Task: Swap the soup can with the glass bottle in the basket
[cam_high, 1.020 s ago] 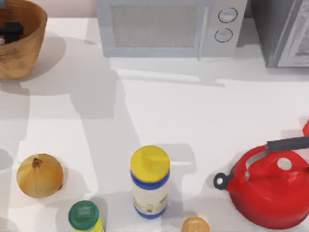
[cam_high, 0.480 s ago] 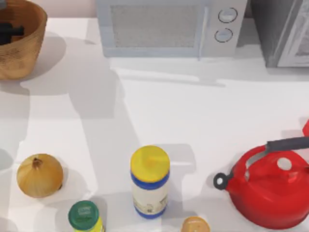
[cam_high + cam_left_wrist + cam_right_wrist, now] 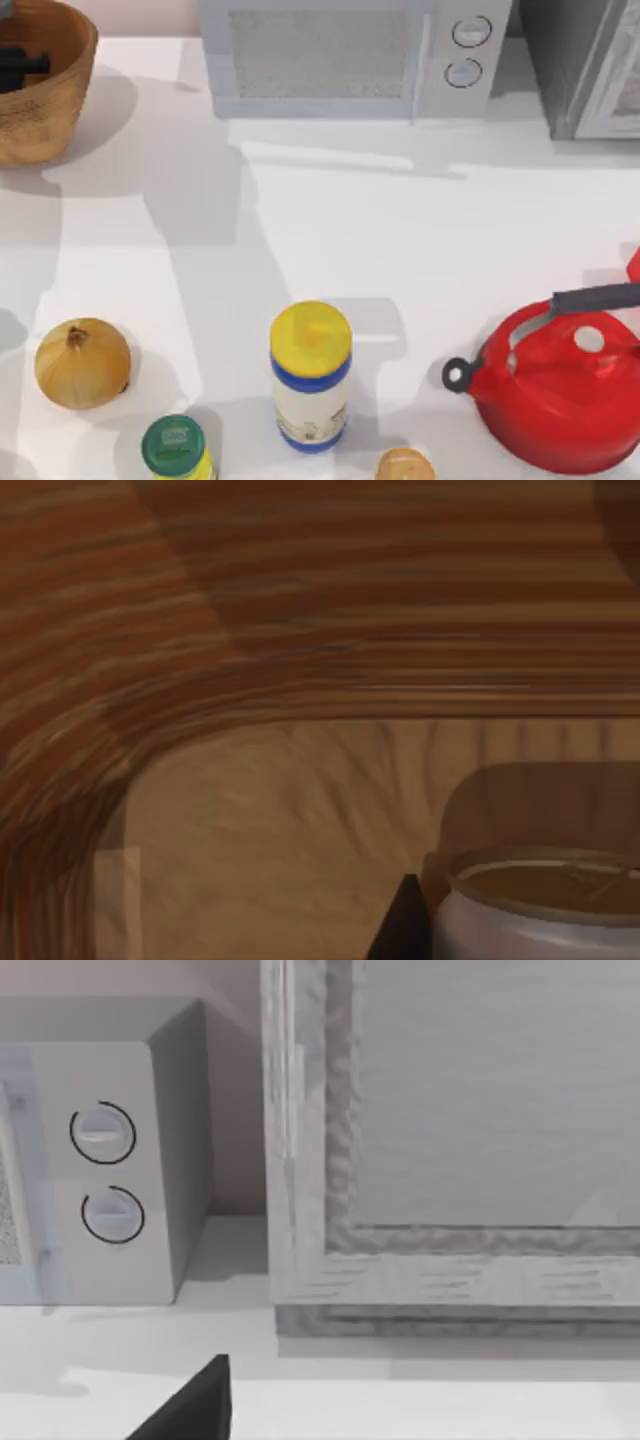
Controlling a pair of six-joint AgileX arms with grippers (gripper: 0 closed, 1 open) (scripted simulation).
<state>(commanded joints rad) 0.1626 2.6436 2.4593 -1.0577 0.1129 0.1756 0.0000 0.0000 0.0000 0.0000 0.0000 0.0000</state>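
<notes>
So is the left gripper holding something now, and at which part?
It cannot be told. The left gripper is down in the basket, next to a can, but no grasp is visible.

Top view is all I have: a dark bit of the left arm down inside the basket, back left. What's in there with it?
Observer: The left wrist view shows a pale container with a dull gold round top, upright on the floor of the basket, next to the left gripper.
Operator: Is it gripped?
Observer: A dark gripper part sits right against the container's side. I cannot tell if there is a grip.
Operator: Right arm?
Observer: The right gripper hangs over the table, facing the dial end of the microwave and the grey appliance beside it.
</notes>
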